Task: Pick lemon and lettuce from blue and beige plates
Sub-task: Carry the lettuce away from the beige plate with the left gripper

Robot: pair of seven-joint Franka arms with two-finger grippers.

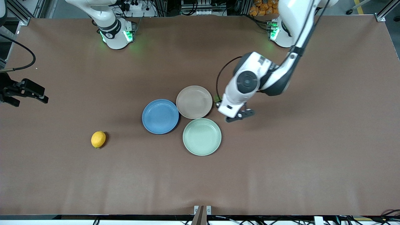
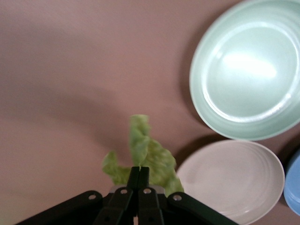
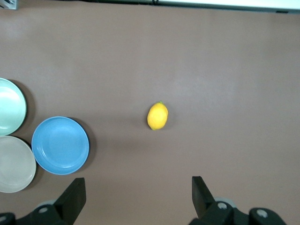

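- Two risks stand out. The thin, floppy green lettuce leaf [image 2: 143,157] is held only by an edge in the left gripper [image 2: 139,174], whose fingers are pressed together on it; a quick swing could let it slip out.
- The leaf hangs from those fingertips above bare brown table, just beside the pale pinkish-beige round plate [image 1: 194,102] and near the mint-green plate [image 1: 202,136]; it could drape back onto a rim.
- The right gripper [image 3: 136,192] waits, fingers spread wide and empty, over the table's edge at the right arm's end.
- The small oval yellow lemon [image 3: 157,116] lies on the table well ahead of those fingers, apart from the medium-blue round plate [image 3: 60,145]; its smooth skin could roll from an off-centre pinch.
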